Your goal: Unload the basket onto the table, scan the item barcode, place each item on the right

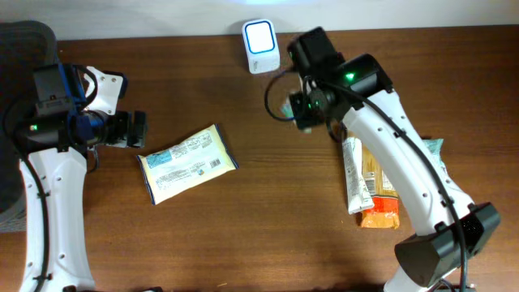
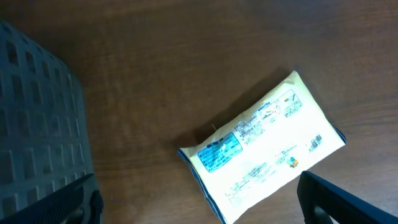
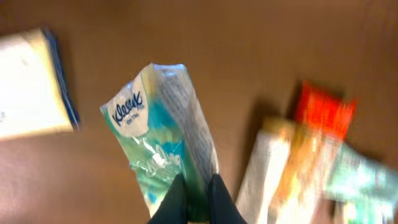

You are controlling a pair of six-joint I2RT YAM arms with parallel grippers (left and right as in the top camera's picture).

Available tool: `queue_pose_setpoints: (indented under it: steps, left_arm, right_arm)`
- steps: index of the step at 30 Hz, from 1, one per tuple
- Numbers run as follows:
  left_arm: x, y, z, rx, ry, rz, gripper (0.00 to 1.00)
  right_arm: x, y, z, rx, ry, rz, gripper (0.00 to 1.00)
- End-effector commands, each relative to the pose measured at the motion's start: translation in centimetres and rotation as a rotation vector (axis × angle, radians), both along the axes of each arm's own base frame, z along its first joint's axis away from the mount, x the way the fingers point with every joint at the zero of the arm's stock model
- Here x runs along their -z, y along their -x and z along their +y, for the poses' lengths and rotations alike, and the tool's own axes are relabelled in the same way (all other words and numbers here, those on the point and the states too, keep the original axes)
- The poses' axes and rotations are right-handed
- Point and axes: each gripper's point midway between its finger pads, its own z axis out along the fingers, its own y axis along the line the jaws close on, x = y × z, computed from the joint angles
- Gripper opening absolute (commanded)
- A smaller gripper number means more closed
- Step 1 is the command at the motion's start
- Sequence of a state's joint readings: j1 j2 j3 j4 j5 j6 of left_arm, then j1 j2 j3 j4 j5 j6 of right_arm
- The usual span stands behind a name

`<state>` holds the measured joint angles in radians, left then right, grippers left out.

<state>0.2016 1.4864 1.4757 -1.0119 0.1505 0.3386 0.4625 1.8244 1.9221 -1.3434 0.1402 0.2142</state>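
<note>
Across the brown worktop (image 1: 268, 243) two arms are set: the left arm (image 1: 49, 203) at the left edge, the right arm (image 1: 405, 178) reaching from the right toward the back. A heap of packets (image 1: 369, 191) is seen beneath the right arm. A white packet (image 1: 188, 162) lies flat just beside the left jaws, which are spread wide and hold nothing. At the back edge a small white scanner (image 1: 260, 36) is stood with its window lit.

The task's thing, a Kleenex tissue pack (image 3: 155, 130), is held clear of the worktop near the scanner, pinched by its lower end in the tightly closed right jaws. Its barcode cannot be made out, as the wrist view is blurred.

The step in hand is judged to be the presenting of the pack to the scanner. This would be done well if the printed face were turned squarely to the lit window, brought near without touching, and held steady. Since only a thin edge is pinched, slow wrist turns are advised, lest the soft pack sag or slip.
</note>
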Motion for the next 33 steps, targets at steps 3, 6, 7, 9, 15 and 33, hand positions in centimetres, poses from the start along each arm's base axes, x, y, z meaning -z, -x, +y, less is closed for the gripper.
queue_pose_setpoints:
  steps: [3,6,7,9,15,33]
  left_arm:
    - [-0.6,-0.1,-0.1,0.016,-0.002,-0.017,0.99]
    - [-0.6,-0.1,-0.1,0.016,-0.002,-0.017,0.99]
    - [-0.6,-0.1,-0.1,0.016,-0.002,-0.017,0.99]
    - [-0.6,-0.1,-0.1,0.016,-0.002,-0.017,0.99]
    - [-0.6,-0.1,-0.1,0.016,-0.002,-0.017,0.99]
    - [-0.6,-0.1,-0.1,0.016,-0.002,-0.017,0.99]
  right_arm:
    - [7.1,2.0,-3.9,0.183,0.066,0.200,0.04]
    - [11.0,4.2,-7.1,0.246,0.117,0.319,0.04]
    - [11.7,4.9,-7.7,0.257,0.129,0.347,0.04]
    - [12.8,6.0,-8.5,0.270,0.146,0.391,0.05]
    - [11.4,5.0,-8.2,0.225,0.138,0.362,0.63]
    - [10.3,-2.7,31.0,-0.313,-0.804,-0.161,0.63]
